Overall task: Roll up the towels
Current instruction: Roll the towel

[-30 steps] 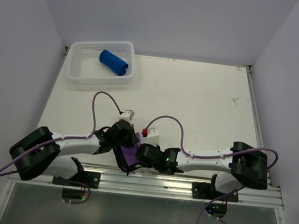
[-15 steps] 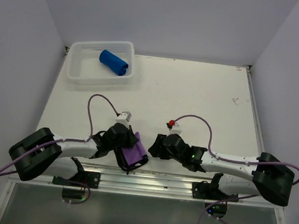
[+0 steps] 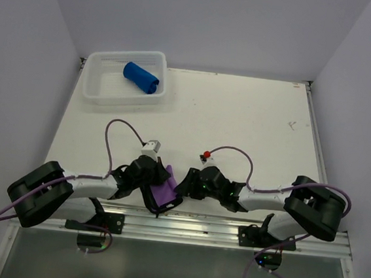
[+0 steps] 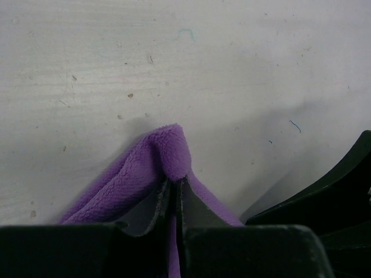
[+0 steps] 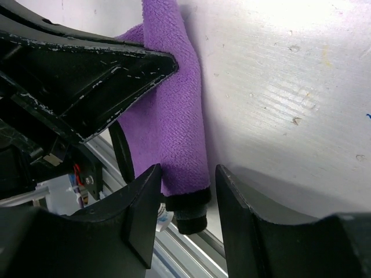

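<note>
While left fingers (image 4: 148,211) pinch the fleecy purple towel (image 4: 159,156), right fingers (image 5: 139,205) gape around its dark-hemmed end.

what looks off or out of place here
The purple towel sits bunched at the near edge of the table, its dark-hemmed end overhanging toward the metal rail. The left tool pinches a fold; the right tool stands open astride that end.

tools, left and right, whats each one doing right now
left tool: closed, pinching a fold of the purple towel
right tool: open, fingers either side of that towel's dark-edged end
</note>
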You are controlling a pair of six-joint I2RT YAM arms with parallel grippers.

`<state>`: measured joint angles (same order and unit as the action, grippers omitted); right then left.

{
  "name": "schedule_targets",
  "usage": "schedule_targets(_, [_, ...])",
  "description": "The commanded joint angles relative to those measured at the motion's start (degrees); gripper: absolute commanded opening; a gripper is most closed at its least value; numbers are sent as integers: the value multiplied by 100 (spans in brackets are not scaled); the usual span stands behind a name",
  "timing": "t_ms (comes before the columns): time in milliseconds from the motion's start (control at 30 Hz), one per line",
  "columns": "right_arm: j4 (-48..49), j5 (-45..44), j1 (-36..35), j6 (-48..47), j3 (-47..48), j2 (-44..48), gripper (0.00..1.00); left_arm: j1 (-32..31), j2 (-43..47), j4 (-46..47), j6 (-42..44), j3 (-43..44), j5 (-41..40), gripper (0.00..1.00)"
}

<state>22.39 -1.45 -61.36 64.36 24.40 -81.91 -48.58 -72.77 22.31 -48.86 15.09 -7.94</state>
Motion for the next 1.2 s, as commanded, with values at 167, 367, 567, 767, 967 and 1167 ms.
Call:
schedule_targets(167, [836, 249, 46, 270, -190, -457, 37, -47, 114, 46, -36, -156, -207, 0])
schedule_targets(367, [1285, 444, 37, 297, -296, -906, 34, -47, 202, 11, -176, -243, -330, 0])
schedule_targets(567, [785, 400, 2, 25, -138, -871, 33, -47, 325, -86, -352, -314, -532, 0])
schedule_targets(767, [-85, 339, -113, -406, 187, -993, 21, -38, 351, -121, -414, -297, -638, 0])
schedule_targets(967, [-630, 155, -393, -740, 512, -941, 1, 67, 220, -217, -335, -16, -603, 0])
schedule_targets(1167, [-2114, -1030, -911, -1267, 1171, -537, 0, 515, -26, -296, -212, 292, -120, 0])
